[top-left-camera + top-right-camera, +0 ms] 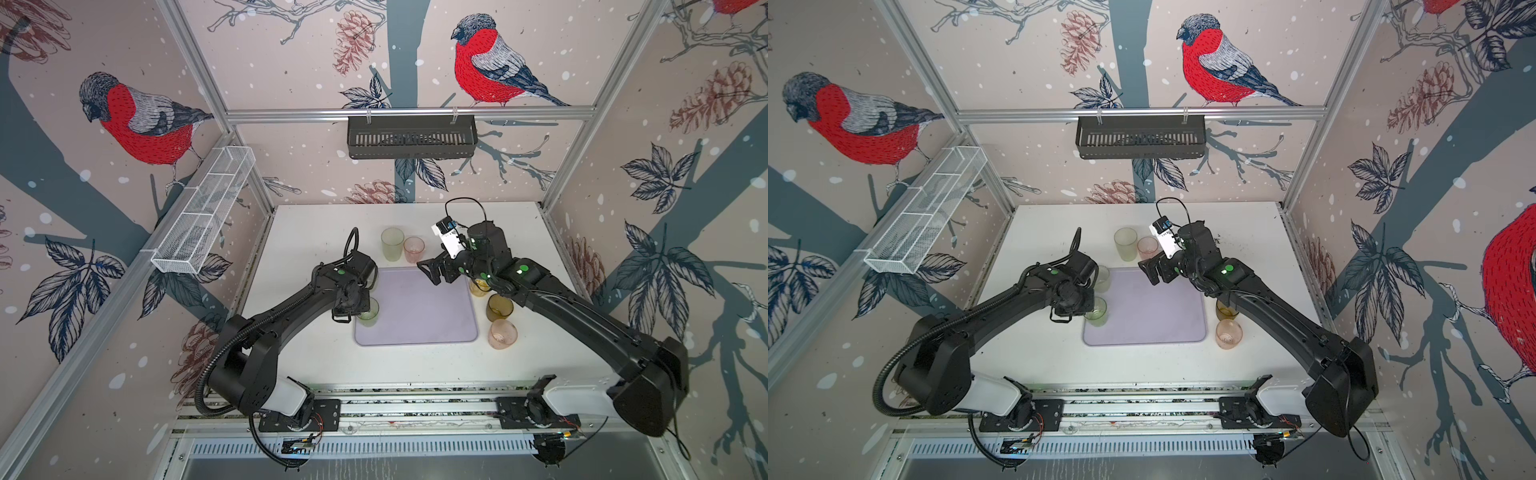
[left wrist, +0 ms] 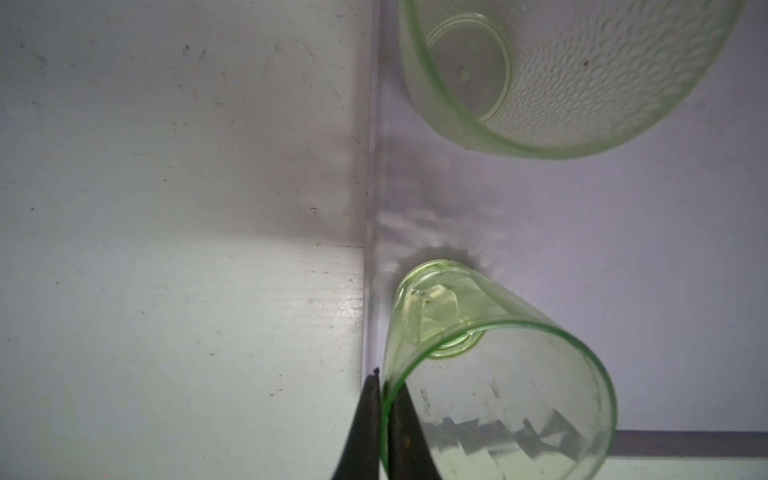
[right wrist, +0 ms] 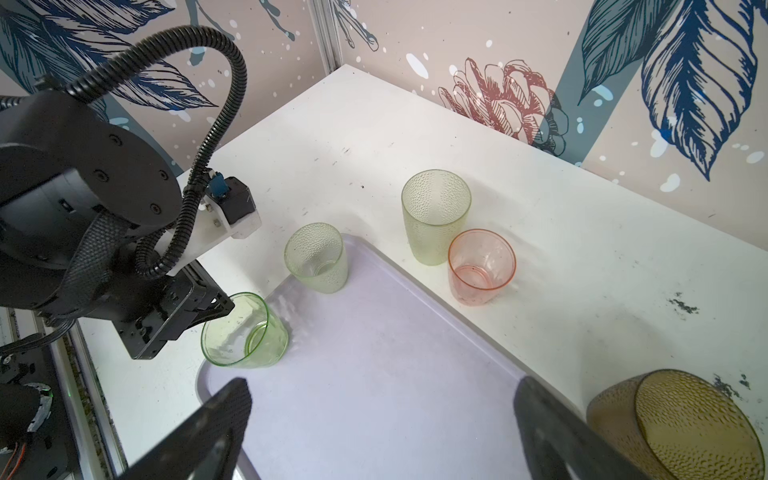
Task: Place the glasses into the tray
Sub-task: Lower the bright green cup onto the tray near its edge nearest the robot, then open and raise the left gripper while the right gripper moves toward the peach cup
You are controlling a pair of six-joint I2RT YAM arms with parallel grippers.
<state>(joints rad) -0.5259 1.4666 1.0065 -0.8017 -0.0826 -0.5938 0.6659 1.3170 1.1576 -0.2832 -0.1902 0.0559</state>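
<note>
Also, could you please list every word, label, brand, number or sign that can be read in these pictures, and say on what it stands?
No text can be read in any view.
white camera bracket on the right arm's wrist: small dark print, too blurred to read.
tray: no writing shows.
wallpaper: drawings only, no words.
</note>
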